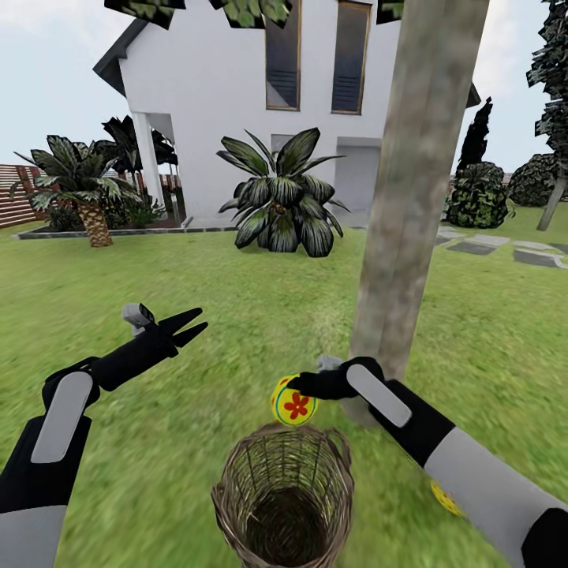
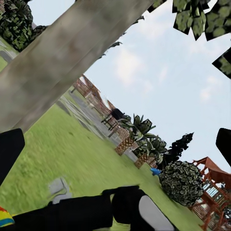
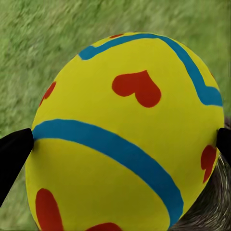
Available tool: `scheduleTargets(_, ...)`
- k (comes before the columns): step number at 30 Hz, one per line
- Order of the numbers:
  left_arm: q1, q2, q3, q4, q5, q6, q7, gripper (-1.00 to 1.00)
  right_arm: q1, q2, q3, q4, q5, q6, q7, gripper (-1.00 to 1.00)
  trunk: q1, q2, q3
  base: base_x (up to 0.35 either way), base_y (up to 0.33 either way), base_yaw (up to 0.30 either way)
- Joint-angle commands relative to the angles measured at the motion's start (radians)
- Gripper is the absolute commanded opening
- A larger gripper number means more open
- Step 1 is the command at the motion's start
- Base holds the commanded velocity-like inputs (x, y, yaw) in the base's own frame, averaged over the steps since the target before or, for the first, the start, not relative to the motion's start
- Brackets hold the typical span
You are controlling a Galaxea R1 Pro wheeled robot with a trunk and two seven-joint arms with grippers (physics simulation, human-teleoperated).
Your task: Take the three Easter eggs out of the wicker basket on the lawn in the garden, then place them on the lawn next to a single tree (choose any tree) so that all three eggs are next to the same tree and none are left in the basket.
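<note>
Bright, flat daylight, no cast shadows; soft blurry render, grass [image 1: 237,315] textures smeared.

No readable text, labels, brands, numbers or signs appear on anything here.

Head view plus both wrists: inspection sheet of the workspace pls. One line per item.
Surface: lawn, short mottled grass.
Job's things: wicker basket looks empty; held egg above its rim, beside the tree trunk; another egg on the grass near the trunk, partly hidden behind the right arm; third egg cannot be placed.
Clutter: nothing seen.
Grippers: right gripper shut on the held egg; left gripper open, empty, raised over the grass.
Cables: nothing seen.
Surroundings: white house, palms, stepping stones, fence.
</note>
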Motion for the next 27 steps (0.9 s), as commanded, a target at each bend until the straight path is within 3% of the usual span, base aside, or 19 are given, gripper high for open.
scheduleTargets(1,-0.001,0.0,0.001,0.0,-0.002,0.005,-0.004,1.0,-0.001,-0.019,0.003,-0.017,-0.027,-0.001,-0.01,-1.0,-0.004,0.007,0.002,0.0,0.0,0.0)
scheduleTargets(2,-0.001,0.0,0.001,0.0,-0.002,0.005,-0.004,1.0,-0.001,-0.037,0.003,-0.036,-0.044,0.003,-0.01,-1.0,-0.008,0.014,0.005,0.0,0.0,0.0)
scheduleTargets(5,-0.001,0.0,0.001,0.0,-0.002,0.005,-0.004,1.0,0.0,-0.142,0.003,-0.136,-0.167,0.035,-0.008,-1.0,-0.019,0.035,0.015,0.0,0.0,0.0)
scheduleTargets(6,-0.001,0.0,0.001,0.0,-0.002,0.005,-0.004,1.0,0.0,-0.2,0.004,-0.18,-0.242,0.041,-0.007,-1.0,-0.023,0.042,0.018,0.0,0.0,0.0)
scheduleTargets(8,-0.001,0.0,0.001,0.0,-0.002,0.005,-0.004,1.0,0.0,-0.279,0.003,-0.22,-0.328,0.069,0.01,-1.0,-0.031,0.056,0.024,0.0,0.0,0.0)
scheduleTargets(9,-0.001,0.0,0.001,0.001,-0.002,0.005,-0.004,1.0,0.0,-0.334,0.003,-0.236,-0.38,0.108,0.061,-1.0,-0.035,0.063,0.027,0.0,0.0,0.0)
scheduleTargets(10,-0.001,0.0,0.001,0.001,-0.002,0.005,-0.004,1.0,0.0,-0.39,0.003,-0.242,-0.416,0.151,0.158,-1.0,-0.039,0.07,0.03,0.0,0.0,0.0)
scheduleTargets(11,-0.001,-0.001,0.001,0.002,-0.002,0.005,-0.005,1.0,0.0,-0.437,0.003,-0.244,-0.429,0.177,0.251,-1.0,-0.042,0.077,0.033,0.0,0.0,0.0)
scheduleTargets(13,-0.001,-0.001,0.001,0.001,-0.002,0.005,-0.008,1.0,0.0,-0.574,0.003,-0.244,-0.437,0.204,0.472,-1.0,-0.05,0.091,0.04,0.0,0.0,0.0)
scheduleTargets(14,-0.001,-0.001,0.001,0.002,-0.002,0.005,-0.008,1.0,0.0,-0.657,0.003,-0.243,-0.438,0.208,0.573,-1.0,-0.054,0.098,0.043,0.0,0.0,0.0)
scheduleTargets(15,-0.001,-0.002,0.001,0.002,-0.002,0.005,-0.008,1.0,0.0,-0.712,0.005,-0.242,-0.438,0.209,0.632,-1.0,-0.058,0.105,0.046,0.0,0.0,0.0)
scheduleTargets(16,-0.001,-0.002,0.001,0.002,-0.002,0.005,-0.008,1.0,0.0,-0.775,0.005,-0.24,-0.437,0.21,0.687,-1.0,-0.062,0.112,0.049,0.0,0.0,0.0)
scheduleTargets(20,0.0,-0.016,0.001,0.002,-0.004,0.002,-0.008,1.0,0.002,-0.923,0.007,-0.236,-0.406,0.21,0.783,-1.0,-0.065,0.119,0.052,0.0,0.0,0.0)
scheduleTargets(22,0.001,-0.019,0.001,0.003,-0.004,-0.005,-0.008,1.0,0.004,-0.947,0.008,-0.227,-0.32,0.207,0.796,-1.0,-0.065,0.119,0.052,0.0,0.0,0.0)
scheduleTargets(27,0.001,-0.021,0.001,0.003,-0.004,-0.008,-0.008,1.0,0.009,-0.948,0.05,-0.154,-0.01,0.19,0.799,-1.0,-0.065,0.119,0.052,0.0,0.0,0.0)
